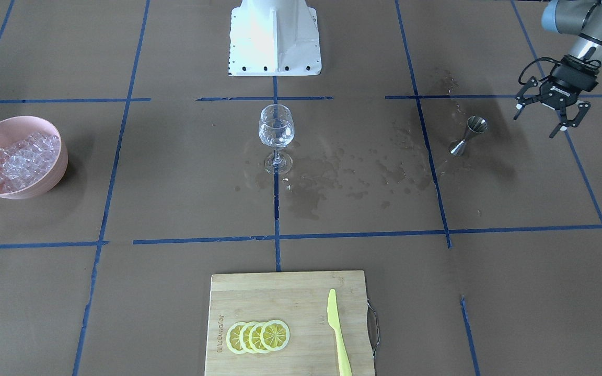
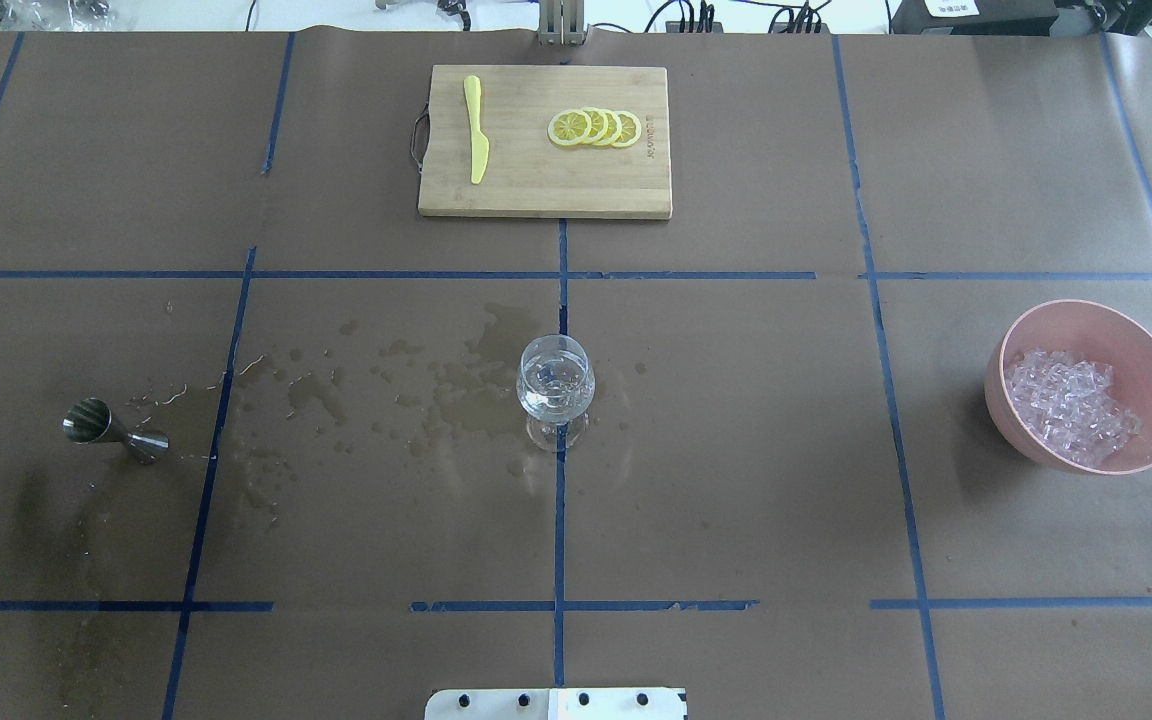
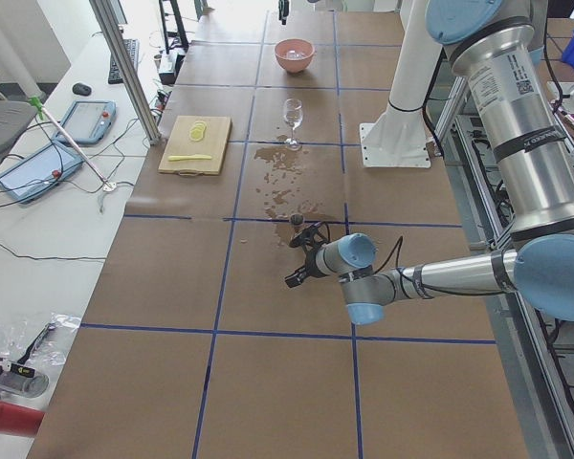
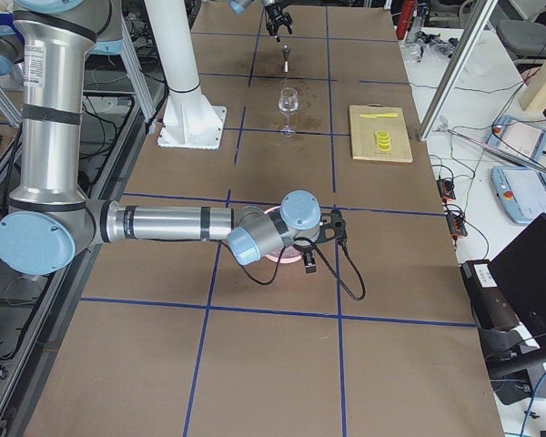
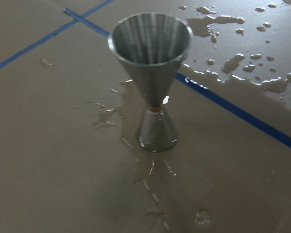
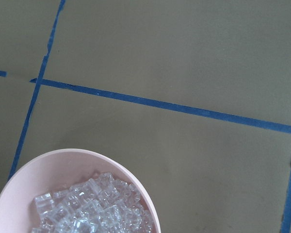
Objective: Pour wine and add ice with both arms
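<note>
A steel jigger (image 1: 468, 137) stands upright on wet paper; it fills the left wrist view (image 5: 153, 73). My left gripper (image 1: 539, 121) hangs open and empty just beside it, on the side away from the glass. A stemmed wine glass (image 1: 276, 137) at the table's middle holds a little clear wine (image 2: 556, 390). A pink bowl (image 1: 45, 180) holds a heap of ice cubes (image 1: 24, 159). My right gripper (image 4: 311, 253) hovers at the bowl's edge; it is open. The right wrist view shows the bowl's rim (image 6: 111, 160) and ice (image 6: 87, 208), no fingers.
Clear liquid is spilled (image 1: 332, 177) between the glass and the jigger. A bamboo cutting board (image 1: 290, 297) on the operators' side carries lemon slices (image 1: 258, 337) and a yellow knife (image 1: 338, 334). The white pedestal (image 1: 275, 36) stands behind the glass.
</note>
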You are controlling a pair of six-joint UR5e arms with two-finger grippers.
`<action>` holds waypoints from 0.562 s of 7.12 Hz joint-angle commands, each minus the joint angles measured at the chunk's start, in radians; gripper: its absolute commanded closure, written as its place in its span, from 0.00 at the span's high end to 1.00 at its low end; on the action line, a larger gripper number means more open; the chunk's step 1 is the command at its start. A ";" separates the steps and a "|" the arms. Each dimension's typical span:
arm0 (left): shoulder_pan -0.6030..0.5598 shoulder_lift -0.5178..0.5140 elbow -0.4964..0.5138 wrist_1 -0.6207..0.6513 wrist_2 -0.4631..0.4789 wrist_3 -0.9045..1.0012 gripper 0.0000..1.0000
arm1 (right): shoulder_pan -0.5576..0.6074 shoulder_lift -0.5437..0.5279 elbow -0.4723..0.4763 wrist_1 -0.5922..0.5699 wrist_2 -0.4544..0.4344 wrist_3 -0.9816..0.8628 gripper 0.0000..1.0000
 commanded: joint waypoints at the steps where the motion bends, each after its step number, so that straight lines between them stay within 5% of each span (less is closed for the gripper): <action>1: -0.219 -0.095 0.004 0.266 -0.188 0.105 0.99 | -0.087 0.000 0.054 0.000 -0.053 0.123 1.00; 4: -0.438 -0.257 0.003 0.618 -0.438 0.133 1.00 | -0.224 0.000 0.114 0.000 -0.154 0.341 1.00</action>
